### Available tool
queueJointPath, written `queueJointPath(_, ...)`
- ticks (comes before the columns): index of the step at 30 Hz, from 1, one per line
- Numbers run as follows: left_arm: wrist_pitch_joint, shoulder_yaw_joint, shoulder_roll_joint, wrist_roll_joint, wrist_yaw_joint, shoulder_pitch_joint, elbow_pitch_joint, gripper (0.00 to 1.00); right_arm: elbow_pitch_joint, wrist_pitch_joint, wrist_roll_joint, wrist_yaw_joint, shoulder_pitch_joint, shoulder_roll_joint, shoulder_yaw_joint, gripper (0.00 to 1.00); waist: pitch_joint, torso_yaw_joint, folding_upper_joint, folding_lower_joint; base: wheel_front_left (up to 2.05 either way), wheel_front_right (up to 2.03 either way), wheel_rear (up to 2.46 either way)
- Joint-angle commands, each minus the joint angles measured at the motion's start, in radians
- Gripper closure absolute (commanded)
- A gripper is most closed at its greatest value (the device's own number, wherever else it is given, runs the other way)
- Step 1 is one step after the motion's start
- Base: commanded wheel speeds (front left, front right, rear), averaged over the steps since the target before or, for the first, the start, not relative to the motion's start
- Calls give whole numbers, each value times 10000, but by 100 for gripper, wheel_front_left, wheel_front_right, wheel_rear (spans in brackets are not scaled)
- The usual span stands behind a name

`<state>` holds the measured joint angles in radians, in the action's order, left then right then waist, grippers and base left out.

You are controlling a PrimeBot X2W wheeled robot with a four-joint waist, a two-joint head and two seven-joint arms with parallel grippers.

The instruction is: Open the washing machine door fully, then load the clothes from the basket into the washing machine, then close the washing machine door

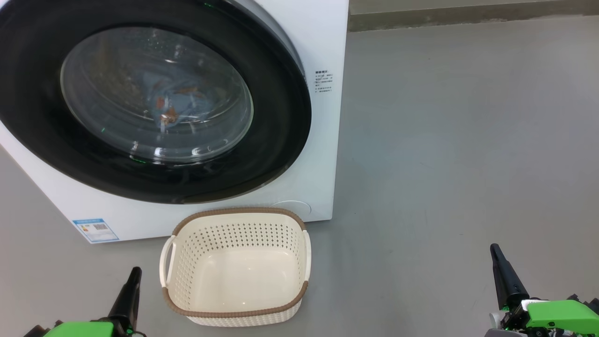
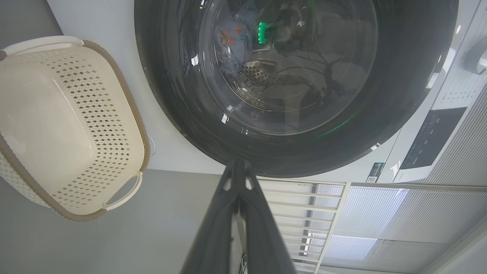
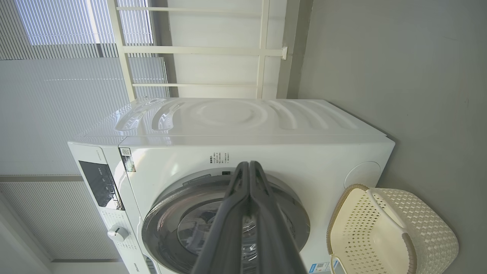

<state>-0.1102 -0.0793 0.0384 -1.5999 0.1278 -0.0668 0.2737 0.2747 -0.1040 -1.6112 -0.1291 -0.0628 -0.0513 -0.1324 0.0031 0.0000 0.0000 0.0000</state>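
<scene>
The white washing machine [image 1: 323, 42] stands ahead with its black-rimmed round door [image 1: 281, 154] closed flat against the front. Through the glass I see the light-blue printed clothes [image 1: 171, 100] lying inside the drum. The cream basket [image 1: 236, 220] with a brown rim sits on the floor in front of the machine, with nothing in it. My left gripper [image 1: 135, 272] is low at the left of the basket, shut, holding nothing. My right gripper [image 1: 494, 249] is far to the right over bare floor, shut with nothing in it. In the wrist views both finger pairs are pressed together, left [image 2: 239, 167] and right [image 3: 249, 165].
Grey floor [image 1: 458, 140] stretches to the right of the machine up to a wall base [image 1: 468, 16]. A blue label [image 1: 95, 229] sits on the machine's lower front. A white railing [image 3: 213, 49] and blinds [image 3: 57, 95] stand behind the machine; its control panel [image 3: 101, 184] is on the upper front.
</scene>
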Motion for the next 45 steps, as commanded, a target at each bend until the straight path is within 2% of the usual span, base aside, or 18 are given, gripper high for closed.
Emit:
queueJointPath(1,-32,-347,118,-86,29,-413,-285,100,-301,-60,-7,-16,-448,-24,226,100,0,0,0,0,0,0,0)
queueJointPath(45,-31,-345,118,-88,29,-413,-286,100,-300,-80,14,-16,-450,-7,200,100,0,0,0,0,0,0,0)
